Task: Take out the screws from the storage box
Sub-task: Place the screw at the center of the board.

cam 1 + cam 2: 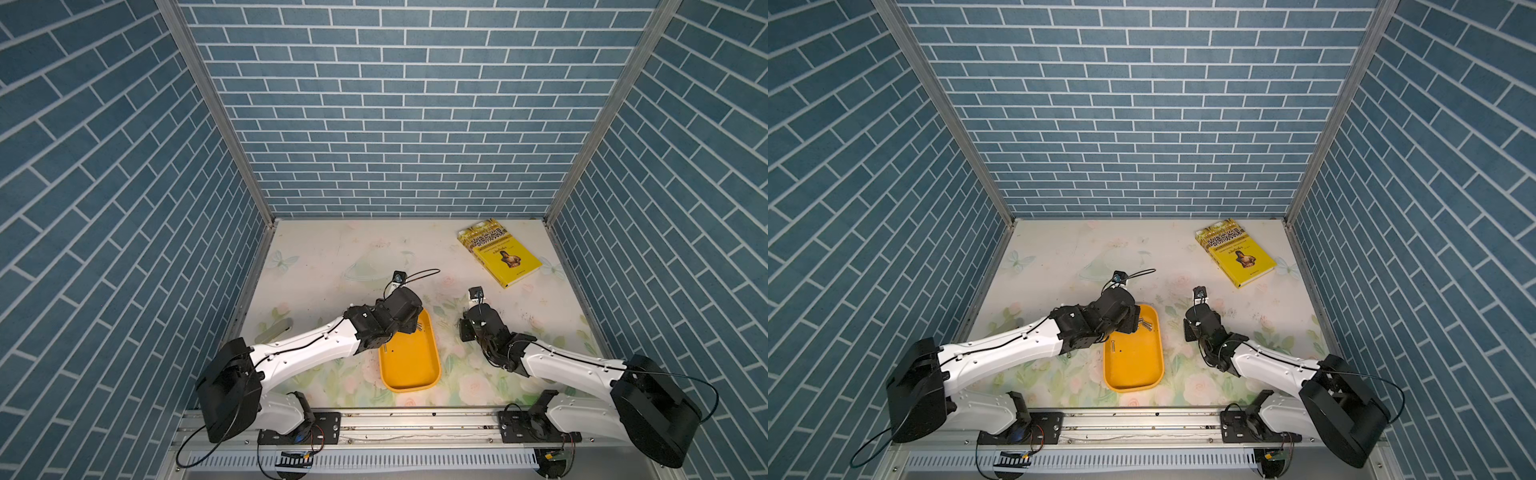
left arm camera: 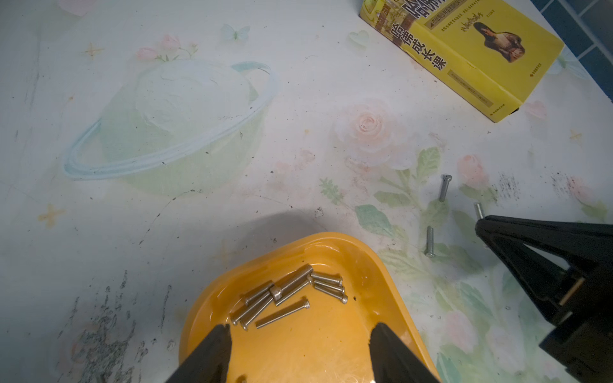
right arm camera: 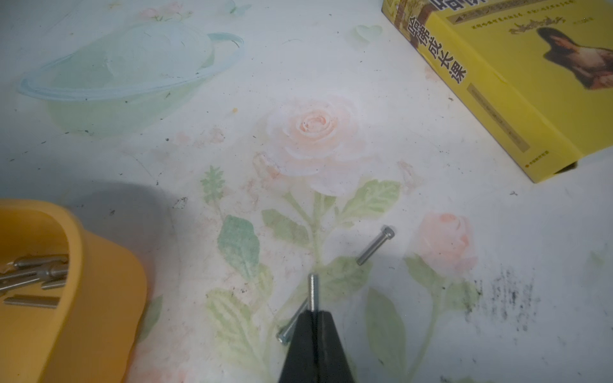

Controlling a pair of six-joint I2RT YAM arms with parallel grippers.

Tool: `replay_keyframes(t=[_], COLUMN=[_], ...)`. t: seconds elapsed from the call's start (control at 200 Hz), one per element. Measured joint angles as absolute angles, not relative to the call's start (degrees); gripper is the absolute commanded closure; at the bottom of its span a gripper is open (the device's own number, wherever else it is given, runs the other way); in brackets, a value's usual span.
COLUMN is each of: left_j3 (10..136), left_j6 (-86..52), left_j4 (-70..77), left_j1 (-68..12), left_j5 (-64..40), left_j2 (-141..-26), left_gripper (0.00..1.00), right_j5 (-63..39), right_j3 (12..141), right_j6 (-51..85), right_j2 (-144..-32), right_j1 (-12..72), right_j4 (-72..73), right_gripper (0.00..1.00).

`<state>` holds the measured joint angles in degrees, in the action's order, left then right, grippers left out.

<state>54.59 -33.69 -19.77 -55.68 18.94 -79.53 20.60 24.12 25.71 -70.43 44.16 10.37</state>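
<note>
The storage box (image 1: 409, 365) is an orange-yellow tray at the front middle of the table. A heap of silvery screws (image 2: 292, 293) lies at its far end, and a single screw (image 1: 1112, 345) lies nearer the middle. My left gripper (image 2: 300, 331) hangs open over the tray just short of the heap, its jaws wide apart and empty. To the right of the tray, my right gripper (image 3: 313, 311) is shut on a screw (image 3: 312, 290) that sticks out past its tips, low over the table. Two more screws (image 3: 376, 244) (image 3: 290, 328) lie loose on the table there.
A yellow book (image 1: 500, 257) lies at the back right. A pale green block (image 1: 274, 330) sits near the left edge. Blue brick-pattern walls close in three sides, and the arms' mounting rail (image 1: 415, 424) runs along the front edge.
</note>
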Motion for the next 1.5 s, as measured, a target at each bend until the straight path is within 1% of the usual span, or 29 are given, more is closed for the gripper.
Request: replay_keyframes(t=[0.12,0.5,0.975,1.04,1.295,1.375,1.5], left_j3=[54.9,57.7,62.5,62.6,62.6,62.6,62.8], left_j6=[-33.7,-32.6,-30.6,-30.0,-28.2,-27.8,-27.4], left_j4=[-20.1,-25.0,-25.9,-25.9,-25.9,-25.9,-25.8], left_j1=[-56.1,-59.1,-59.1,-58.8,-57.6,-57.3,-56.6], left_j5=[18.4,15.4,15.2,15.2,14.9,14.7,14.3], left_j2=[-80.6,-89.6,-98.9,-100.0,-103.8,-104.1,-104.1], left_gripper=[0.31,0.31,0.36,0.37,0.39,0.39,0.39], right_j5=[19.2,15.2,13.5,13.3,12.4,12.1,11.7], right_j3=[23.8,23.8,23.8,23.8,23.8,23.8,23.9], right_j6=[26.1,26.9,26.8,26.8,26.7,26.6,26.5], right_j2=[-72.6,-79.6,-80.9,-80.9,-81.3,-81.4,-81.8], right_j1=[43.2,39.9,38.8,38.7,38.4,38.3,38.2], right_j4=[12.1,15.5,15.9,15.9,16.3,16.6,16.8], right_gripper=[1.0,1.0,1.0,0.99,0.96,0.92,0.83])
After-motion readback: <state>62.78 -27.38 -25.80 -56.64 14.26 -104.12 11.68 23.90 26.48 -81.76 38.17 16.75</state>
